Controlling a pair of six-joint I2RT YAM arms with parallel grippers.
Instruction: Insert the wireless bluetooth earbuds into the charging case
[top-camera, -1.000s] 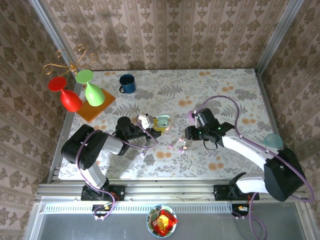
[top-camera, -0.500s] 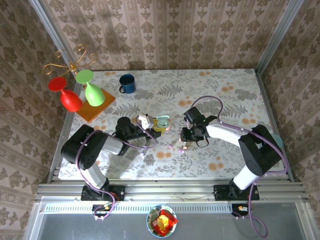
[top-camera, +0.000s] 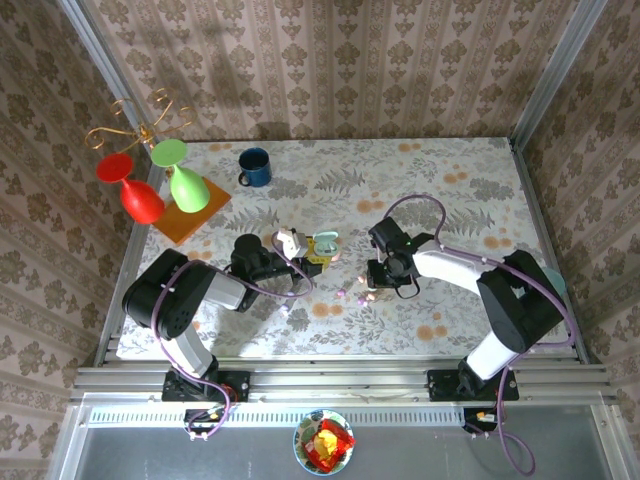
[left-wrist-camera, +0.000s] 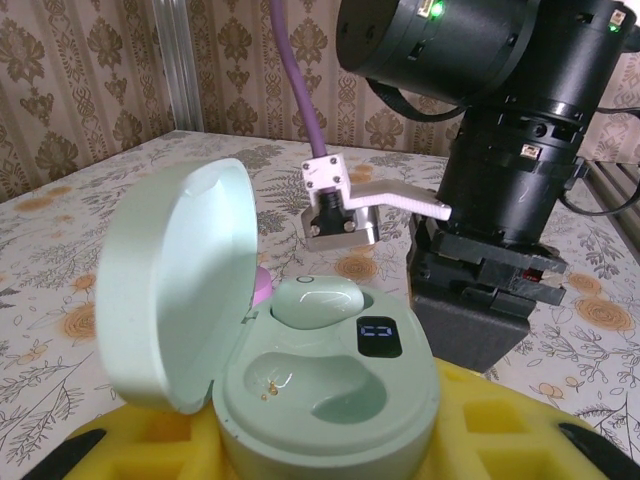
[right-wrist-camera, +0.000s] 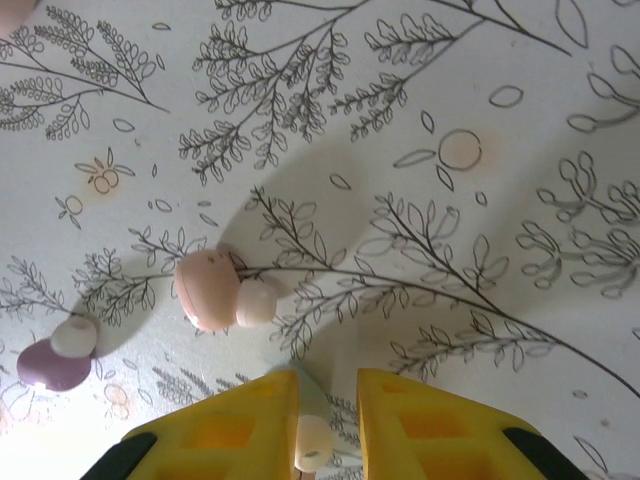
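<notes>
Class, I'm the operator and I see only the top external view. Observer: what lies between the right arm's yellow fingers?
Observer: A tiny pale plastic earbud sits between the right fingers; a grip isn't certain.
Operator: What's inside the left arm's case?
Observer: The mint-green round plastic charging case, lid open between the left fingers, holds one mint earbud in its far slot; the near slot is empty.
Operator: Other buds?
Observer: A pink plastic earbud lies nearby, a whitish piece touching it.

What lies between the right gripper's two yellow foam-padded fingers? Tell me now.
A tiny pale bean-shaped plastic earbud lies on the floral tablecloth, in the gap between the right gripper's yellow fingers; the right wrist view shows it.
</notes>
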